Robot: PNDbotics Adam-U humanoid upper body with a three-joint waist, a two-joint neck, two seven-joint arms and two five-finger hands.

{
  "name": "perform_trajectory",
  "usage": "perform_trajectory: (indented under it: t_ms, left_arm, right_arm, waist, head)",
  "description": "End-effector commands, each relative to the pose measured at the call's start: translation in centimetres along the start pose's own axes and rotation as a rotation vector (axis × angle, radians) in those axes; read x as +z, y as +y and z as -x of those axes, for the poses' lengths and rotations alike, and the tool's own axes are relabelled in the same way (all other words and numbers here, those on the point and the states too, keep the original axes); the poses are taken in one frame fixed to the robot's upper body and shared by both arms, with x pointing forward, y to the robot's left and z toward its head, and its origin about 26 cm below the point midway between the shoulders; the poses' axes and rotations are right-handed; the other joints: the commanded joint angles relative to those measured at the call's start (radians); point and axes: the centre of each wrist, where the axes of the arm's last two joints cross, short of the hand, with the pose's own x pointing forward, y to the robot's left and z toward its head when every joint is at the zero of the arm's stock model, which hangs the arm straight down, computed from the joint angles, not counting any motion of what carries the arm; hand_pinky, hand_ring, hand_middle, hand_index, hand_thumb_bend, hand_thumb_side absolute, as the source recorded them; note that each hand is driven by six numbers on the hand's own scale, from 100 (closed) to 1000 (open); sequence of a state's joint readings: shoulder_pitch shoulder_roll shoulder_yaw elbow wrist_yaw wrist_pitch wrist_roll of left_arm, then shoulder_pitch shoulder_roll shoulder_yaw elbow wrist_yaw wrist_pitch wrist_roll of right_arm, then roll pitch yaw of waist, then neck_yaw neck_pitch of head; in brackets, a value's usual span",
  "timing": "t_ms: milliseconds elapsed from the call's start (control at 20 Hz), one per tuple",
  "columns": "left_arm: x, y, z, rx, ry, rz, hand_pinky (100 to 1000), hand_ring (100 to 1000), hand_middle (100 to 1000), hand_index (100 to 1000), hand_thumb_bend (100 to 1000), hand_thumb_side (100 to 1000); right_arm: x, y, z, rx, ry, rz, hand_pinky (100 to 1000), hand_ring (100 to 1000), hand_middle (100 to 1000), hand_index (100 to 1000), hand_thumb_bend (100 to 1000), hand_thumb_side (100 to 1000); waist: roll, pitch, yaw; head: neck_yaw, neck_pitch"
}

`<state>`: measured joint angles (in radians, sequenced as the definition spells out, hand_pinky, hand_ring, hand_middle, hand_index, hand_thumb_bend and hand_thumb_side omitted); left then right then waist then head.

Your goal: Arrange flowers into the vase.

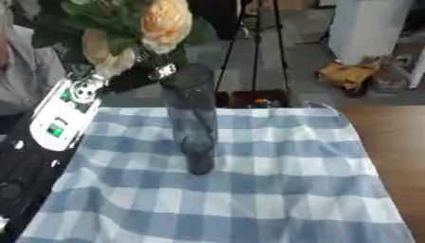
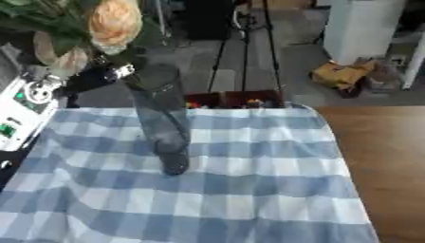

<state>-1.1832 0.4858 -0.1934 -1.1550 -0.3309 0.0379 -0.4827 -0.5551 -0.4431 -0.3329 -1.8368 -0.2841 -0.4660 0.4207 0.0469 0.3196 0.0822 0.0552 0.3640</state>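
Observation:
A tall, dark, see-through glass vase (image 1: 192, 118) stands upright on the blue and white checked cloth (image 1: 274, 190), near the far middle. Just left of and above its rim, my left hand (image 1: 139, 76) is open by the stems of a bunch of flowers. Its white forearm (image 1: 62, 111) comes in from the left edge. The bunch has peach blooms (image 1: 164, 21) and dark green leaves (image 1: 99, 19), which sit high at the upper left, above the vase mouth. A stem shows through the vase's glass. My right hand shows in neither view.
Bare wooden tabletop (image 1: 390, 152) lies right of the cloth. A dark box (image 1: 253, 98) with small coloured things sits just behind the table's far edge. On the floor beyond are a yellow object (image 1: 348, 73) and a white cabinet (image 1: 365, 28).

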Motion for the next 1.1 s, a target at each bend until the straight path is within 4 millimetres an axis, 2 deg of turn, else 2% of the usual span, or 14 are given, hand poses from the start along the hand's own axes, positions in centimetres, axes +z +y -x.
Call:
perform_trajectory:
  t_ms: [50, 600, 1100]
  left_arm:
    - [0.96, 1.82, -0.07, -0.029, 0.006, -0.041, 922, 1000, 1000, 1000, 351, 976]
    - [1.54, 1.69, 0.34, -0.005, 0.001, -0.049, 920, 1000, 1000, 1000, 350, 990]
    - [1.64, 1.74, 0.04, 0.006, -0.05, -0.062, 923, 1000, 1000, 1000, 355, 964]
  right_arm:
    - [-0.75, -0.52, -0.74, 0.02, -0.031, -0.002, 668, 777, 754, 785, 100, 1000]
    - [-0.73, -0.56, -0.77, 0.022, -0.032, 0.002, 668, 777, 754, 785, 100, 1000]
    - [-0.76, -0.49, -0.79, 0.02, -0.032, 0.004, 668, 778, 755, 785, 100, 1000]
  waist:
    - [-0.003, -0.028, 0.003]
    - [-0.006, -0.027, 0.005]
    - [-0.005, -0.03, 0.003]
  head:
    - [0.002, -0.005]
    - [0.001, -0.006]
    - [0.001, -0.009]
